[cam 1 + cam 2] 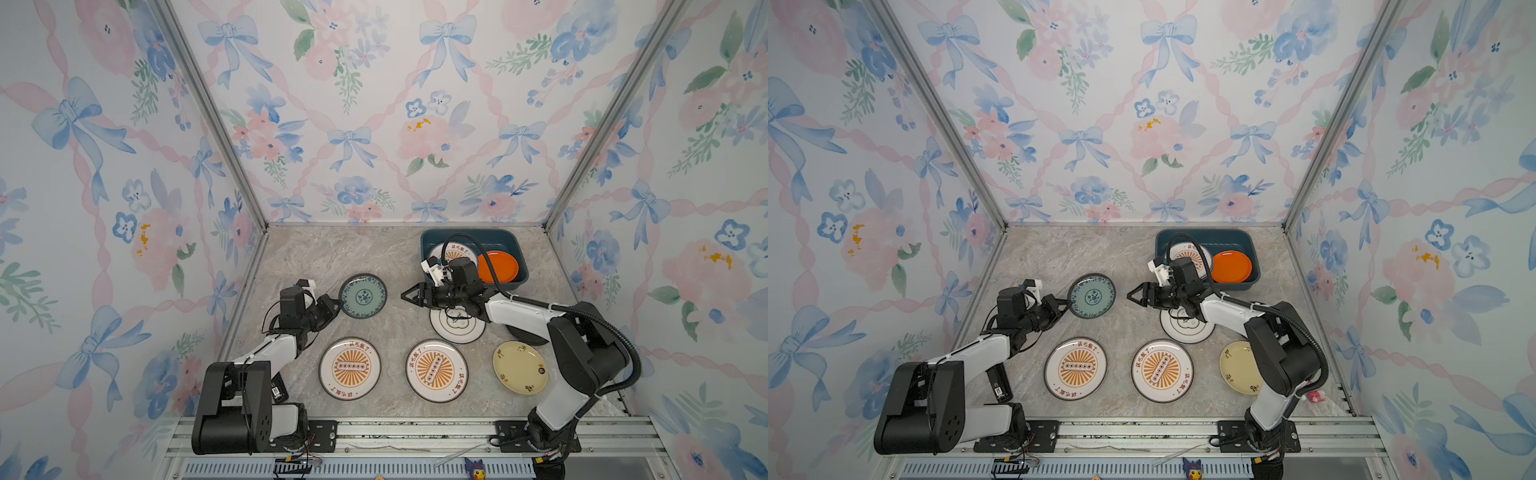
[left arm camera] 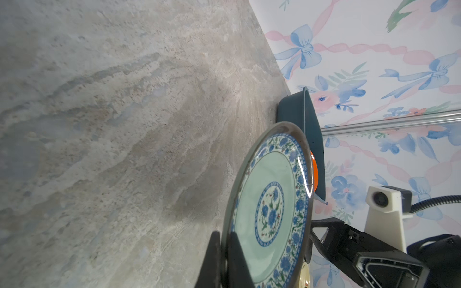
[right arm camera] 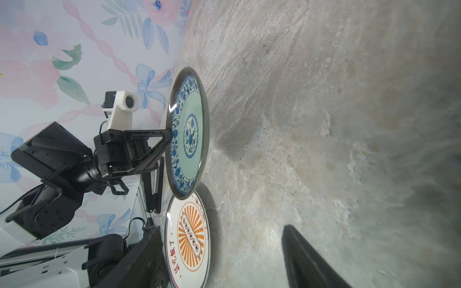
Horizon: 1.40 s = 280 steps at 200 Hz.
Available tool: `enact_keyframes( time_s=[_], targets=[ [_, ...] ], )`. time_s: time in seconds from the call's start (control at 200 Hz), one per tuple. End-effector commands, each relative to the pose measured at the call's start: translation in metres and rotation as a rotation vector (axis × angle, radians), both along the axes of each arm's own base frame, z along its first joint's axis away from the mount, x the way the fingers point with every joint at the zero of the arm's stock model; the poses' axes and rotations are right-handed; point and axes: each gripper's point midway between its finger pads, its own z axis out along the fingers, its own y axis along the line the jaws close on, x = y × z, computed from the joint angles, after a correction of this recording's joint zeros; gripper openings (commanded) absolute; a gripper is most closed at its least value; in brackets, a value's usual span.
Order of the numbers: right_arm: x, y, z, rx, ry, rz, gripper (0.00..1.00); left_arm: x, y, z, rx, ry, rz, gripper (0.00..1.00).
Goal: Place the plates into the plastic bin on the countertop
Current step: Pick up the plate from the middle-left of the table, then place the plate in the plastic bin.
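Observation:
My left gripper (image 1: pixel 337 306) (image 2: pixel 224 233) is shut on the rim of a teal plate (image 1: pixel 363 296) (image 2: pixel 269 207) (image 3: pixel 189 132) and holds it flat above the countertop (image 1: pixel 332 253). Facing it from the right, my right gripper (image 1: pixel 405 296) (image 3: pixel 222 227) is open and empty, a gap short of the plate. The plastic bin (image 1: pixel 511 245) (image 2: pixel 296 109) at the back right holds a sunburst plate (image 1: pixel 451 251) and an orange plate (image 1: pixel 498 266). Two sunburst plates (image 1: pixel 350 368) (image 1: pixel 436 370), a green-emblem plate (image 1: pixel 457 326) and a pale yellow plate (image 1: pixel 519 368) lie on the countertop.
A black plate (image 1: pixel 525 334) is mostly hidden under my right arm. Floral walls close in the left, back and right sides. An aluminium rail (image 1: pixel 415 430) runs along the front edge, with a small toy figure (image 1: pixel 475 468) below it.

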Motion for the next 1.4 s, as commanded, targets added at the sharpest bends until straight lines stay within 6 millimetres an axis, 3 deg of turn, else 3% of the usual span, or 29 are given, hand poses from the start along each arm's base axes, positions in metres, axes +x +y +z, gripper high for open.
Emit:
enact_keyframes(
  time_s=[0.0, 0.45, 1.01, 1.395],
  targets=[
    [0.007, 0.016, 0.016, 0.087, -0.017, 0.015, 0.73, 0.006, -0.009, 0.022, -0.021, -0.063, -0.034, 0.00],
    [0.013, 0.042, 0.005, 0.141, 0.032, 0.039, 0.67, 0.006, -0.025, 0.022, -0.010, -0.063, -0.066, 0.00],
    [0.012, 0.057, -0.006, 0.178, 0.093, 0.061, 0.31, 0.009, -0.037, 0.015, -0.002, -0.049, -0.096, 0.00],
    [0.009, 0.059, -0.013, 0.159, 0.114, 0.071, 0.25, 0.010, -0.042, 0.020, -0.009, -0.058, -0.109, 0.00]
  ],
)
